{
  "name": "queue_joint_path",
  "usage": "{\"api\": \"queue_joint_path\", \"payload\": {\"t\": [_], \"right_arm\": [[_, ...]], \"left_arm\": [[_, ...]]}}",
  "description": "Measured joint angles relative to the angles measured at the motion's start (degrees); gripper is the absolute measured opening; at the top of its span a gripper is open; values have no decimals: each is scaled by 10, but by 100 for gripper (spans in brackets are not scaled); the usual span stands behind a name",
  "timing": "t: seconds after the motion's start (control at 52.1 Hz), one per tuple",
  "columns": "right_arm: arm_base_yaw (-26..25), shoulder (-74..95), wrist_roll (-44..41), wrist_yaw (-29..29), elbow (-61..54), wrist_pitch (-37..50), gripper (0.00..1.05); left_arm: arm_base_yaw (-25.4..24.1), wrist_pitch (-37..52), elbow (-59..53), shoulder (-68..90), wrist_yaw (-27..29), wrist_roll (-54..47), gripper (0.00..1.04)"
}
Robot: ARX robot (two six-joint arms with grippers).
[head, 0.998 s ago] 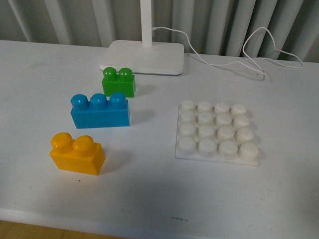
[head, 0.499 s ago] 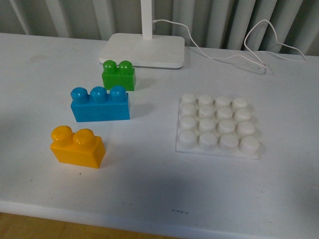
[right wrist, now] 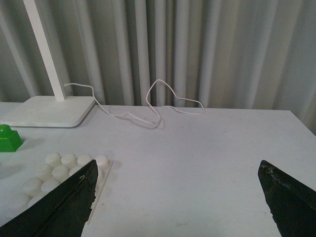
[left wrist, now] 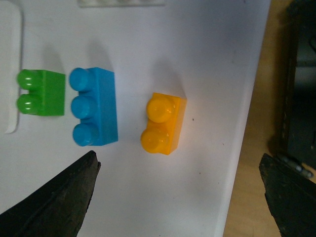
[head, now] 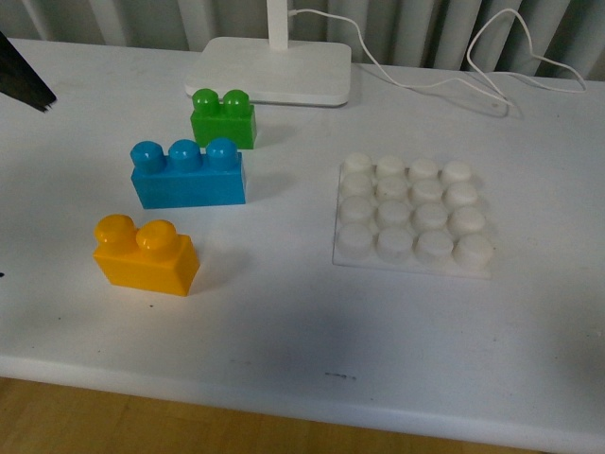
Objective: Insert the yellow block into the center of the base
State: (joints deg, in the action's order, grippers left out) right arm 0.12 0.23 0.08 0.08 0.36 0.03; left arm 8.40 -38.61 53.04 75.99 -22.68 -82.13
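Table (head: pixel 284 322): white, matte, a few dark specks near its front edge. A wood-toned floor (head: pixel 85 416) strip runs along the bottom of the front view. Yellow block (head: pixel 145 256) is lower left of frame, flat on the table, studs up. It's well apart from the base (head: pixel 413 216), which lies right of centre. Blue brick (head: pixel 187 175) sits just behind the yellow one. Green brick (head: pixel 223 118) is behind that, near the lamp foot (head: pixel 269 71) at top centre. White cable (head: pixel 425 80) loops across the upper right. Grey pleated curtain (right wrist: pixel 173 49) hangs behind the table. Left fingers (left wrist: pixel 59 202) are released, spread wide, holding nothing, looking down on the three bricks. Right fingers (right wrist: pixel 54 207) are released too, nothing held, base corner showing beside one.
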Motion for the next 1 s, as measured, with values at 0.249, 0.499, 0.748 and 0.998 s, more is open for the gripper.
{"api": "queue_joint_path", "payload": {"t": [0.249, 0.499, 0.748, 0.998], "right_arm": [[0, 0, 0, 0, 0, 0, 95], [0, 0, 0, 0, 0, 0, 95], [0, 0, 0, 0, 0, 0, 95], [0, 0, 0, 0, 0, 0, 95]], "left_arm": [[22, -17, 47, 105, 83, -85, 98], [54, -4, 87, 185, 107, -108, 98], [71, -6, 120, 236, 120, -109, 98], [76, -9, 140, 268, 120, -108, 98]]}}
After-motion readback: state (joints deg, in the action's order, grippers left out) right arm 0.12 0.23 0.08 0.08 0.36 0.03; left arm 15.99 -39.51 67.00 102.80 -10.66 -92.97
